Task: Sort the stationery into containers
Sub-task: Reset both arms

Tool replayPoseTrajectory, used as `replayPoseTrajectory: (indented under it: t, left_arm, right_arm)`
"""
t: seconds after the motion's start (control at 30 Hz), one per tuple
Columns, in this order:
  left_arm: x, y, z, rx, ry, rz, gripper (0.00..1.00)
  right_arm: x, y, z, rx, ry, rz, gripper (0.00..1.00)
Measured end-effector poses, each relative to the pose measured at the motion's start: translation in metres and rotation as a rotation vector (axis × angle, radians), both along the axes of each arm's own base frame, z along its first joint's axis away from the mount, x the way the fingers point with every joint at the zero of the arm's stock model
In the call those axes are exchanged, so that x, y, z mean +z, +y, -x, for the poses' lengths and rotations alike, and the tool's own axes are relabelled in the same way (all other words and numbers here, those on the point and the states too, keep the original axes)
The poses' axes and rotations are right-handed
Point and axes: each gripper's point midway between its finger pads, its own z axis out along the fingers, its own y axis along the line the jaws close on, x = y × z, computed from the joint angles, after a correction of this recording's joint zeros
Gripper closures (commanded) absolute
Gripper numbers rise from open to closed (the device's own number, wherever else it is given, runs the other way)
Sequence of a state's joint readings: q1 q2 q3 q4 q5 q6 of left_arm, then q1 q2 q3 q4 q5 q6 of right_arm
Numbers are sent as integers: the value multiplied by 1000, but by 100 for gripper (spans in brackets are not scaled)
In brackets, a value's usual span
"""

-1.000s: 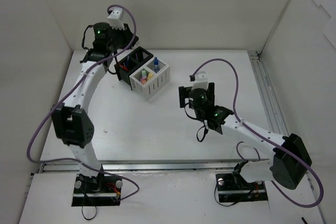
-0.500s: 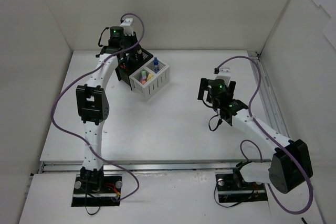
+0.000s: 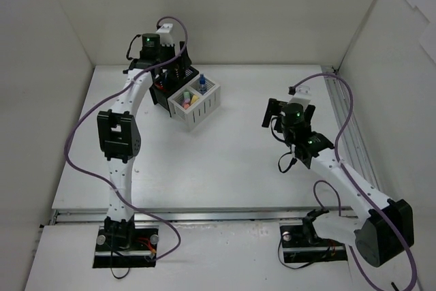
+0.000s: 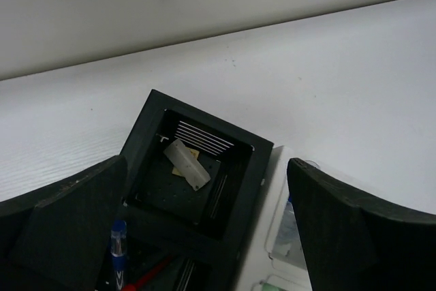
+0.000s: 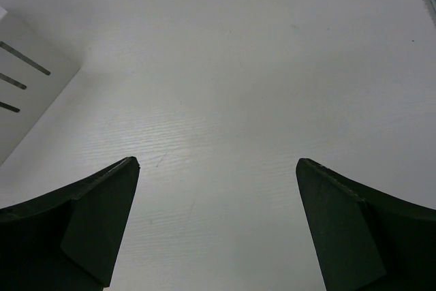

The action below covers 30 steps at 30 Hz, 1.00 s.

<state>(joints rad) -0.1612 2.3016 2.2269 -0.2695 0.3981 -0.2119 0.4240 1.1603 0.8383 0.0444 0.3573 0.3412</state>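
**Left gripper** [image 4: 207,161]. The jaws are spread wide and nothing is held between them. It is stationed directly above the black box [image 4: 211,119], over the compartment farther from the arm bases.

**Erasers** [image 4: 186,163]. Pale beige, seemingly two pieces overlapped. They are found lying flat on the floor of that compartment and are touched by neither finger. The long axis is set diagonally across the square, oblique to the line between the fingers. From the pincer they lie straight below, inside the walls.

**Blue pen** [image 4: 118,247] and **red pen** [image 4: 146,279]. Both are lodged in the neighbouring compartment of the same box. Only their ends are seen, at the bottom of the left wrist view.

**White box** [image 3: 199,117]. It is set just beside the black box, apparently touching it. Coloured markers [image 3: 189,100] are kept in one compartment and the blue-capped bottle [image 3: 202,86] in the other.

**Right gripper** [image 5: 216,161]. The jaws are fully parted and empty. It is held over bare table [image 3: 225,161], well apart from both boxes.

**Assessment.** No loose stationery is made out on the table from overhead, so the sorting is judged to be at or near its end. The left arm is by far the nearer to the containers. A straight lift is judged advisable before any sideways travel, so that the box walls are not caught.
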Motion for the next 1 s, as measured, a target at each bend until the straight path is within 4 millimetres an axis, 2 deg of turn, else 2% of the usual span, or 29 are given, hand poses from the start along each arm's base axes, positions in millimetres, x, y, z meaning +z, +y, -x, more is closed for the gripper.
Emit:
replayPoseTrajectory:
  t: [0.1,0.2,0.3,0.4,0.47,0.53,0.57,0.7,0.77,0.83,1.0]
  left_arm:
    - [22,1,15,-8,-9,6,0]
    - [50,6,53,-12,-17,8,0]
    - [79,19,115,26,-43,-3,0]
    - [93,37,189,95,-95,8,0]
    - [83,51,236,157,-107,32,0]
    - [62,65,276,220,-94,54,0]
    - [43,73,293,260,-68,59,0]
    - [-8,105,340,422,26,39,0]
    - [-24,118,357,489,57,31,0]
    - [-24,128,372,540,42,44,0]
    - [-1,141,391,605,-73,113,0]
  right_arm:
    - [15,-4,9,-3,-48,-27,2]
    - [24,-11,22,-16,-87,-49,2]
    - [26,-21,36,-40,-104,-57,2]
    - [24,-32,52,-63,-112,-59,2]
    - [24,-38,62,-72,-124,-66,2]
    - [25,-43,70,-78,-139,-75,2]
    - [26,-45,73,-83,-148,-82,2]
    - [24,-53,84,-111,-166,-94,2]
    - [24,-57,87,-132,-173,-102,2]
    - [22,-61,90,-150,-174,-106,2]
    - [19,-64,91,-176,-168,-112,2]
